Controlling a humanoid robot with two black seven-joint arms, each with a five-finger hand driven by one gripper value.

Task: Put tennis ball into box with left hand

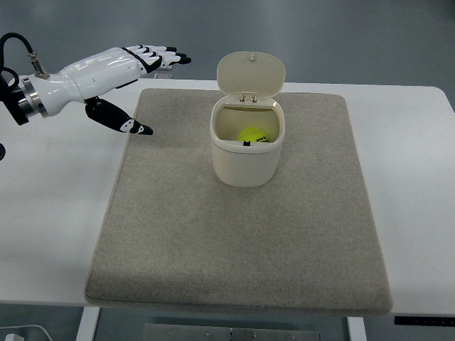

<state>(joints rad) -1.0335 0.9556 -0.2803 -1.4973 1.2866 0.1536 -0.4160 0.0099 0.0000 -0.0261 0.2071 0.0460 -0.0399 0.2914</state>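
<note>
A yellow-green tennis ball (252,135) lies inside a cream box (246,160) that stands on the grey mat (242,220), its hinged lid (250,74) tipped back and open. My left hand (146,67) hovers over the mat's far left corner, well left of the box. Its white and black fingers (167,55) are stretched out flat and its thumb (128,124) points down toward the mat. It holds nothing. My right arm does not show.
The mat covers most of a white table (50,213). The table's near edge runs along the bottom of the picture, with grey floor beyond the far edge. A black cable (21,44) loops off the left wrist.
</note>
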